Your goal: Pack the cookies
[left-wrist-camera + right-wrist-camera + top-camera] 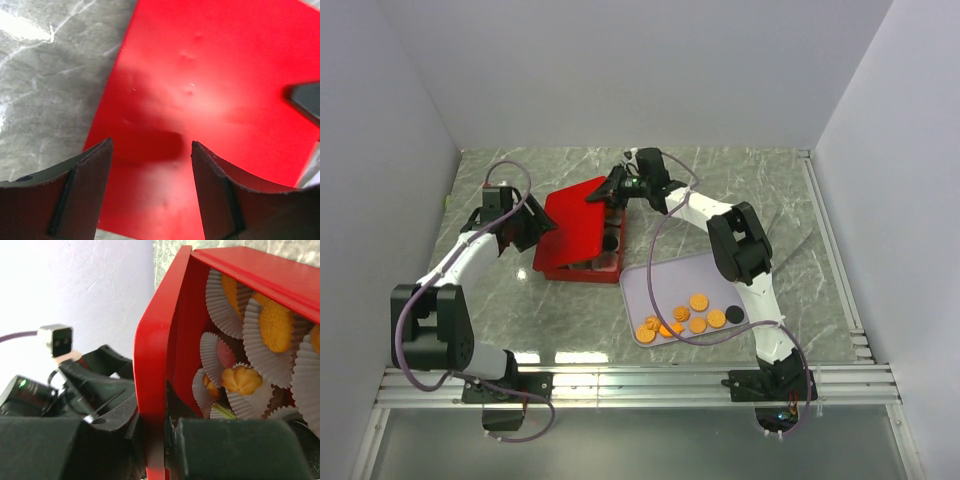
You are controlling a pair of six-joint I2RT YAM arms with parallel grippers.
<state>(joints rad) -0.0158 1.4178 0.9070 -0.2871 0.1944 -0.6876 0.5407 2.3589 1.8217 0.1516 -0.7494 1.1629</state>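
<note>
beneath smooth red lid (155, 365), ridged golden cookies (241, 380), pleated paper cups (220, 295)

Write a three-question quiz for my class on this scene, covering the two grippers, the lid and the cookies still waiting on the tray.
1. True or false: the right gripper is clamped on an edge of the red lid.
2. Of the loose cookies on the pale tray, how many are black? A) none B) one C) four
3. Fill in the blank: the left gripper hovers over the red lid with its jaws ___.

Key: 1 true; 2 B; 3 open.
</note>
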